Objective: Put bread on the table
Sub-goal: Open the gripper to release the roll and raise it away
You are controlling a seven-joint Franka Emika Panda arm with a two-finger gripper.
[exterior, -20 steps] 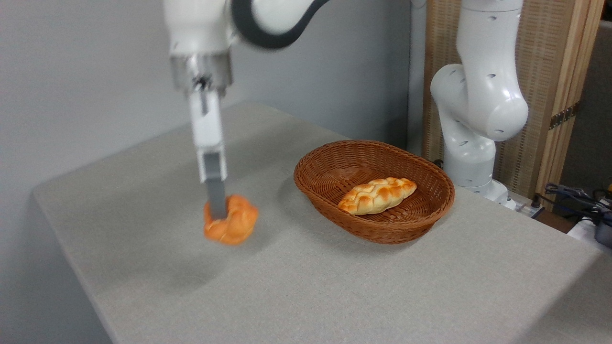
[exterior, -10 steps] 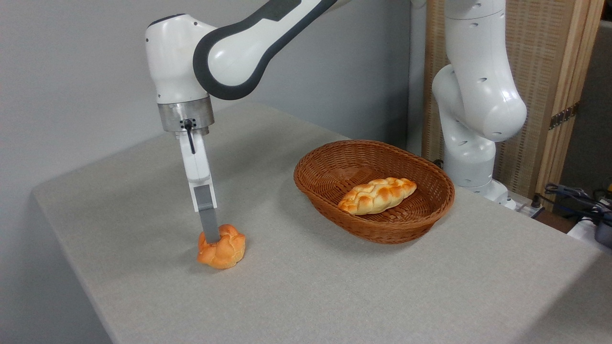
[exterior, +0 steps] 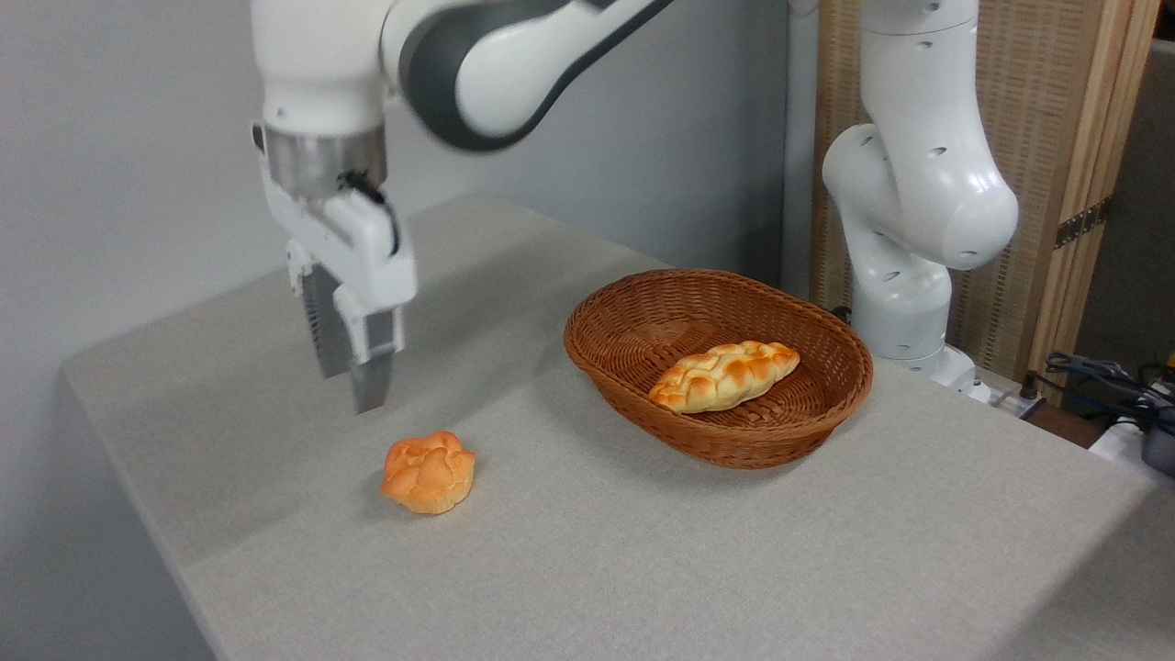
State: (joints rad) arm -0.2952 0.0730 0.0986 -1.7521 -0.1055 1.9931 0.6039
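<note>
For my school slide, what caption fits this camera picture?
Robot gripper hangs above a bun on the table.

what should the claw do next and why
Probably just retreat upward and clear. The small glossy orange knotted bun already sits alone on the grey speckled tabletop, outside the brown wicker basket, and the claw hangs above it holding nothing.

1. The bread (exterior: 429,472) lies on the table (exterior: 643,569), well left of the wicker basket (exterior: 716,363).
2. The gripper (exterior: 349,386) hangs above and left of the bread — clear of it, holding nothing, fingers well parted.
3. A paler braided loaf (exterior: 724,375) rests inside the basket — the arm's white base (exterior: 904,275) stands behind.
</note>
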